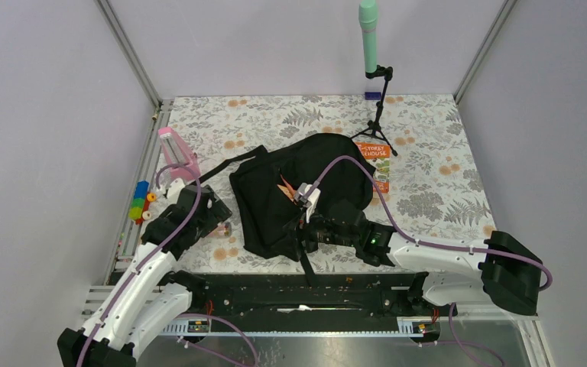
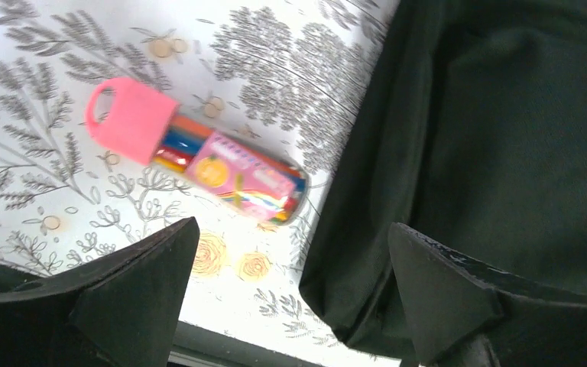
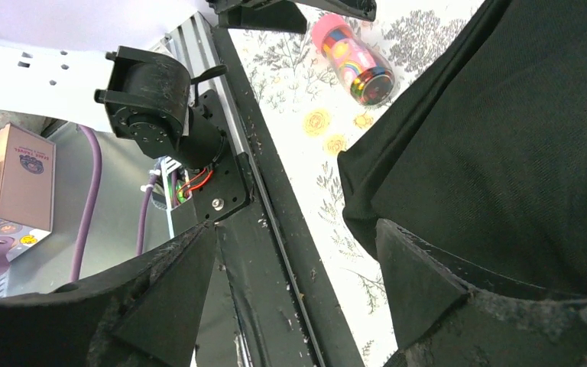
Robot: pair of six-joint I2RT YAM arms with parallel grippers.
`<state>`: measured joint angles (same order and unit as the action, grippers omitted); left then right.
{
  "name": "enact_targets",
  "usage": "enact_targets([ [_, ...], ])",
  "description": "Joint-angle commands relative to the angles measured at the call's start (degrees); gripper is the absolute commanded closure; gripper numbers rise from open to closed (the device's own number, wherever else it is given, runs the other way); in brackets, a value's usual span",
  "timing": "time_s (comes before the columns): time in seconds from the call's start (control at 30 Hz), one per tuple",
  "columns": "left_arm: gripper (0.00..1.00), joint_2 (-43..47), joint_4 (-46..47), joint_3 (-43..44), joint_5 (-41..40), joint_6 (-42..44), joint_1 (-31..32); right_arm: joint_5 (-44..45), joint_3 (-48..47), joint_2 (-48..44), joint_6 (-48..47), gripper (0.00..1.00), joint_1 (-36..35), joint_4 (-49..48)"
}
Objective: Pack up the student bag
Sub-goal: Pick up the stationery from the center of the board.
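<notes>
I stood in a robot lab test cell, where plain pale wall panels on silver aluminium frame posts enclosed my floral-printed table and a small black tripod stand.

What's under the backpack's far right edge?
An orange book sticks out there, its left part covered by the backpack. Anything else beneath the fabric is hidden.

Marker tube just left of the student bag; book at its far right.

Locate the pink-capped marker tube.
In the left wrist view, the marker tube lies on the floral tablecloth, just left of the student bag, beyond the left gripper.
</notes>
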<state>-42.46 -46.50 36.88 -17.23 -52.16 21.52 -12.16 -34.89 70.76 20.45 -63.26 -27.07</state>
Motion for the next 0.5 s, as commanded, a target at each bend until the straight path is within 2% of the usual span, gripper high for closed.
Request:
enact_targets([
  [0.0, 0.01, -0.4, -2.3, -0.9, -2.3, -7.1, -5.0, -0.5, -0.2, -3.2, -3.3, 0.17, -0.4, -3.8],
  [0.13, 0.01, -1.5, 0.3, -2.4, -0.3, -6.9, -11.2, -1.3, 0.7, -5.3, -4.5, 0.16, -0.4, -3.3],
  [0.27, 0.01, -5.0, 5.5, -4.3, 6.1, -6.8, -18.0, -3.3, 0.9, -5.7, -4.9, 0.16, -0.4, -3.6],
  [0.37, 0.01, -8.2, 8.0, -5.1, 7.8, -6.9, -21.1, -4.6, 1.0, -5.6, -4.9, 0.16, -0.4, -3.8],
  [0.47, 0.01, -9.6, 9.5, -5.4, 8.8, -7.4, -21.5, -5.2, 1.3, -5.5, -4.6, 0.16, -0.4, -4.1],
])
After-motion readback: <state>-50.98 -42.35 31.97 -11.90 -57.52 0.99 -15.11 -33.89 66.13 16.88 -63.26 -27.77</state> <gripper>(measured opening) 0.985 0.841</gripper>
